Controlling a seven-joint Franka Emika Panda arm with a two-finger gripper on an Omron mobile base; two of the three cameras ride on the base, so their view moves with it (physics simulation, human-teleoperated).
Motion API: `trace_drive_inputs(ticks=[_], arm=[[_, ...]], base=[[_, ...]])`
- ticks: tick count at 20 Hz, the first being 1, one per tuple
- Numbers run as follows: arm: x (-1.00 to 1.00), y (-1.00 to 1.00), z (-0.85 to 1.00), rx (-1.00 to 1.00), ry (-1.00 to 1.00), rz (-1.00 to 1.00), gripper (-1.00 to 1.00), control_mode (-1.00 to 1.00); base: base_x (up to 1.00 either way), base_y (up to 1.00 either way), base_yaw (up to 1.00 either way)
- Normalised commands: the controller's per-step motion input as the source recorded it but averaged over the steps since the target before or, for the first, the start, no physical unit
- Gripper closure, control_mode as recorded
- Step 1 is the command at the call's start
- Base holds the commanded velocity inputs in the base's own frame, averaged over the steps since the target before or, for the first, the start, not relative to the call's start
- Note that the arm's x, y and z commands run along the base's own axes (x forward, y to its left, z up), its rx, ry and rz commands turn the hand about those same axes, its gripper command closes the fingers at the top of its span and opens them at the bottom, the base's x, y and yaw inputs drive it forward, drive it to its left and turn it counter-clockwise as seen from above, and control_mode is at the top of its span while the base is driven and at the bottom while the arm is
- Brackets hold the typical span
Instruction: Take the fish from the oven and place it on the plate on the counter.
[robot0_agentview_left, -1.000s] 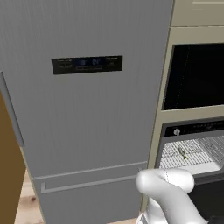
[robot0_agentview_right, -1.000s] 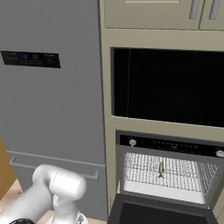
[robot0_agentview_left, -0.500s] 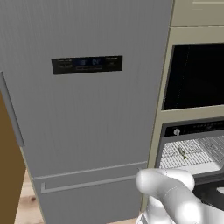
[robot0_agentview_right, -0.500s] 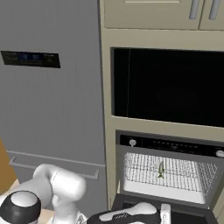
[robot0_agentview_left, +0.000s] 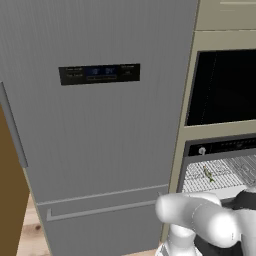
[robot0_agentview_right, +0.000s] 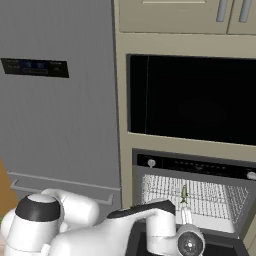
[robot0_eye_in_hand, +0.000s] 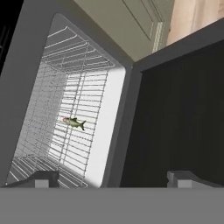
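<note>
The gripper (robot0_eye_in_hand: 113, 178) has its two fingers spread wide apart, with nothing between them. It is in front of the open oven (robot0_agentview_right: 192, 192), over the dark door (robot0_eye_in_hand: 175, 118). Farther in, the fish (robot0_eye_in_hand: 73, 123) lies on the wire rack (robot0_eye_in_hand: 74, 105). It is small, thin and greenish-yellow.

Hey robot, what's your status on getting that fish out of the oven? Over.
End effector open, holding nothing, aimed into the oven. Fish lies on the wire rack, untouched. Oven door is down; nothing blocks the way.
</note>
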Motion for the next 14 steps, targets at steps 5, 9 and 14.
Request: trace_drive_inputs(ticks=[5,9,14], arm=[[0.55,0.00,-0.27,0.00,0.01,0.00,-1.00,-1.00],[0.37,0.00,-0.38,0.00,0.00,0.00,-1.00,-1.00],[0.03,0.00,-0.53,0.00,-0.08,0.01,-1.00,-1.00]], base=[[0.00,0.00,0.00],[0.00,0.00,0.00],[0.00,0.00,0.00]])
